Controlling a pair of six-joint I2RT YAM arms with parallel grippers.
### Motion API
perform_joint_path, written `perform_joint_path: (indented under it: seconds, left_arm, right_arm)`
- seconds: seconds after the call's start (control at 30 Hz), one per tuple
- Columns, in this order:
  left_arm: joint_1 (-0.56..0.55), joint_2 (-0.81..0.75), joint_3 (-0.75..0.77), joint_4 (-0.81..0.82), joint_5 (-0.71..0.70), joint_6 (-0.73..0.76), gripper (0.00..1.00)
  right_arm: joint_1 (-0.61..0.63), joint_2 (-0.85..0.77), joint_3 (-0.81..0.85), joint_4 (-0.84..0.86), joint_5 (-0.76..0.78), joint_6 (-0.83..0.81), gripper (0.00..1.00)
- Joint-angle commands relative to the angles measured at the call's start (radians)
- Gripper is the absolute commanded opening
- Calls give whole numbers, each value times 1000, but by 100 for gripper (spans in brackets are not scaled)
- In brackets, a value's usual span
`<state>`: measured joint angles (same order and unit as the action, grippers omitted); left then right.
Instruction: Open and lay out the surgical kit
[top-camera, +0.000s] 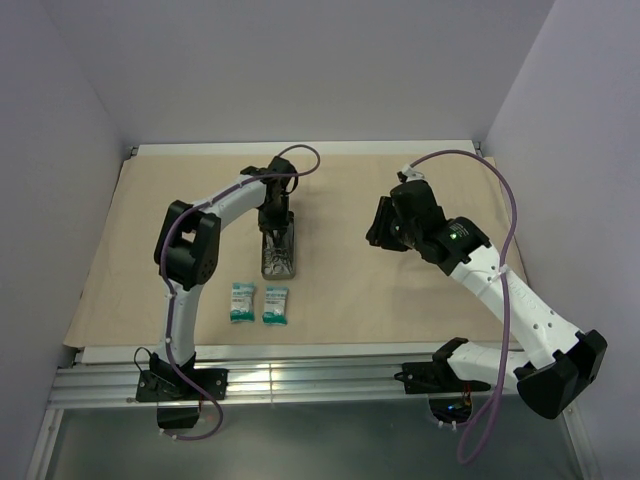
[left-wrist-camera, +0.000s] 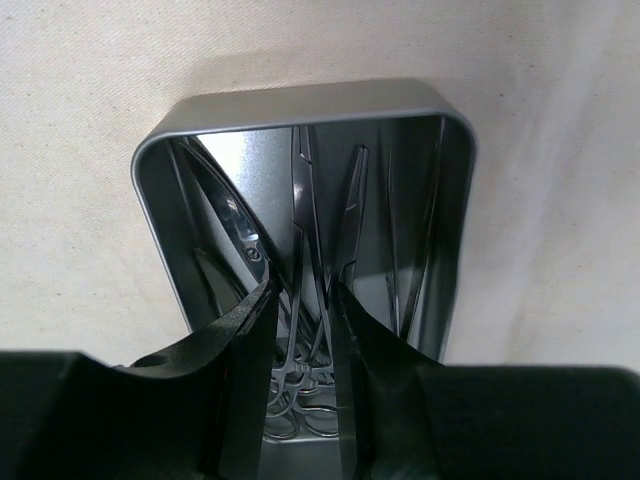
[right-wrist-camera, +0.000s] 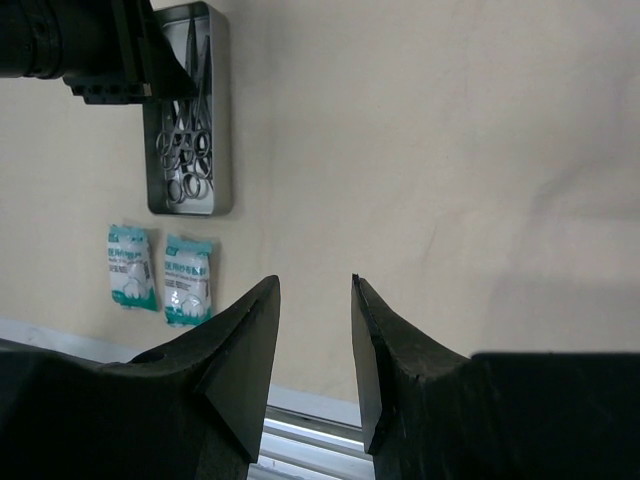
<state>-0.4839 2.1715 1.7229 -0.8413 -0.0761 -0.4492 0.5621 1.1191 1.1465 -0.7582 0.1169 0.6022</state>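
Pale lilac walls (top-camera: 300, 70), aluminium rail (top-camera: 320, 382)

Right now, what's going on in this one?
The tan wrap is spread out flat, with the grey tray sitting open on it. The left pincer is down inside the tray, its jaws straddling the ring-handled instruments; whether it actually grips one is not clear. Two teal-white packets lie side by side on the wrap, just on the near side of the tray. The right pincer hangs open and empty above bare wrap, off to the right.
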Motion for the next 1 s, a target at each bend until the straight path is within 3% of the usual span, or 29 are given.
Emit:
perform_joint_path:
  seconds: [0.0, 0.3, 0.6, 0.97]
  left_arm:
    - [-1, 27, 24, -2, 1, 26, 35]
    - [1, 47, 20, -8, 16, 35, 27]
    - [-1, 45, 52, -18, 25, 24, 0]
    - [1, 13, 129, -68, 22, 1, 0]
  right_arm:
    - [-8, -1, 56, -9, 27, 11, 43]
    - [-7, 8, 73, -9, 33, 14, 43]
    - [-7, 21, 87, -9, 36, 5, 42]
    - [-7, 28, 85, -6, 35, -7, 42]
